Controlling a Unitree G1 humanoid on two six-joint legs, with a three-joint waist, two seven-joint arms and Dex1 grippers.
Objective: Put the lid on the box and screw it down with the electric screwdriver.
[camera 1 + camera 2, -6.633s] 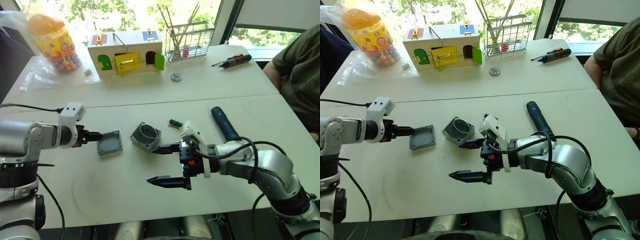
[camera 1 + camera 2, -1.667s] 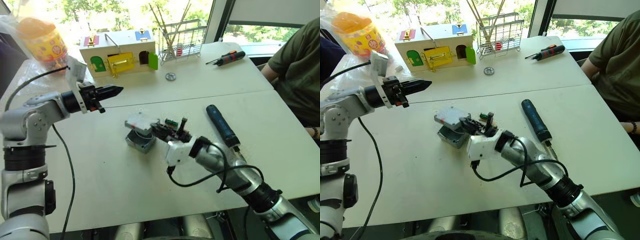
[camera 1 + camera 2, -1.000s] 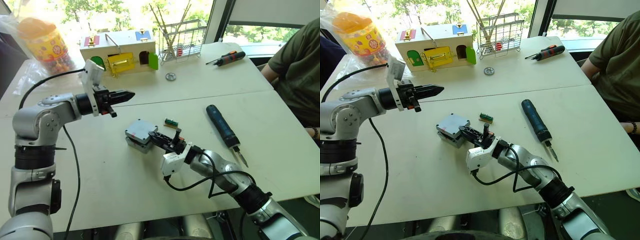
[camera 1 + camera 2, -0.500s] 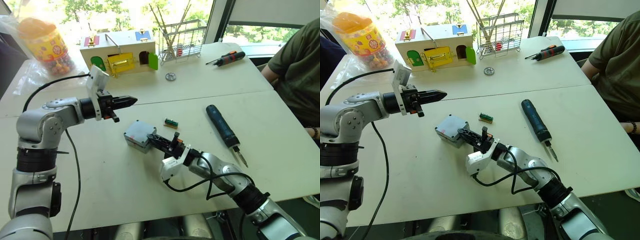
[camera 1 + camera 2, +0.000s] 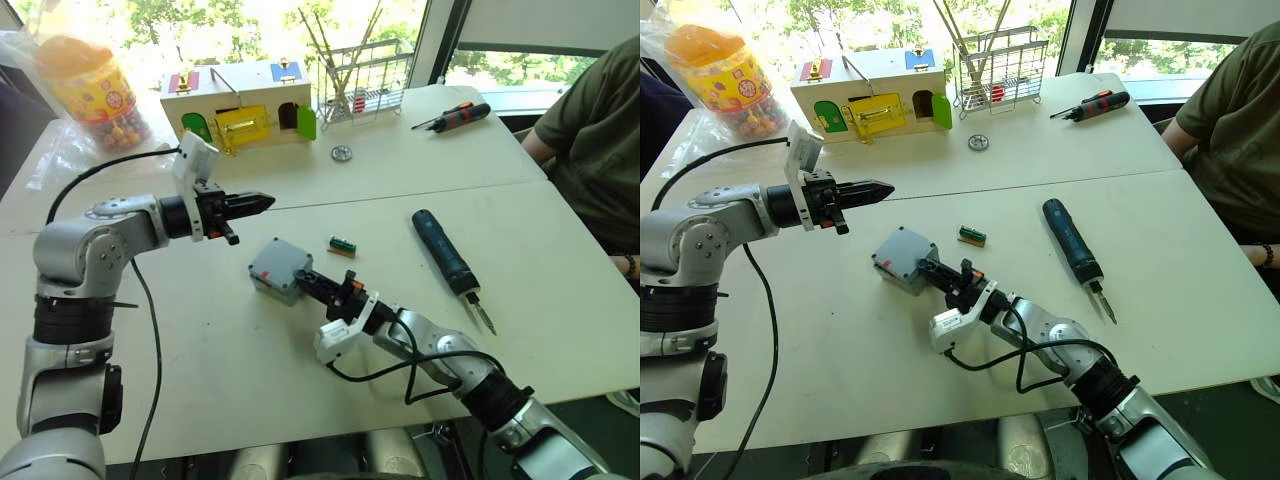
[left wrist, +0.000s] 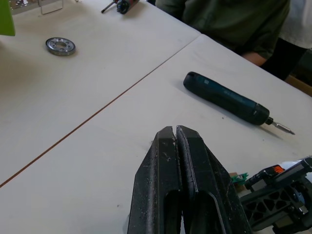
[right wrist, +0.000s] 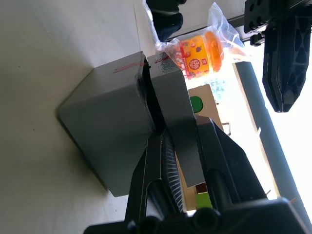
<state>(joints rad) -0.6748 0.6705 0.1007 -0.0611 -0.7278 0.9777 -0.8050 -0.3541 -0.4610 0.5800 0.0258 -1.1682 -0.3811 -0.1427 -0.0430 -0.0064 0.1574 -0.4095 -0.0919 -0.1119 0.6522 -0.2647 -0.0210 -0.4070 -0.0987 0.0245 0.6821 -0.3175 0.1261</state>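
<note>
Look at the middle of the white table (image 5: 250,400): the grey box (image 5: 272,278) sits there with the lid (image 5: 283,258) lying on top of it, and a small red mark shows on the box's side. Your right gripper (image 5: 305,281) is pinching the lid's edge at the box's 4 o'clock side; in the right wrist view you can see one black finger (image 7: 151,161) under the lid's rim and the other on top, closed tight on the lid (image 7: 173,117). Your left gripper (image 5: 262,201) is up in the air at about 11 o'clock from the box, not touching anything, and its two black fingers (image 6: 176,161) are pressed together with nothing between them. The electric screwdriver (image 5: 446,252) lies flat on the table at 3 o'clock from the box, well apart from it, with its thin metal bit pointing toward the near edge. A little green thing (image 5: 342,245) lies between the box and the electric screwdriver, nearer the box. Far back at 12 o'clock stands a wooden toy house (image 5: 243,103) with coloured doors, and next to it a wire rack (image 5: 365,75). A small hand screwdriver (image 5: 460,116) lies at 1 o'clock, and a round metal ring (image 5: 342,153) is near the toy house. A candy jar (image 5: 92,80) in a clear bag has writing on its label, but it is too small to read. A person in a green shirt (image 5: 590,130) sits at 3 o'clock.
</note>
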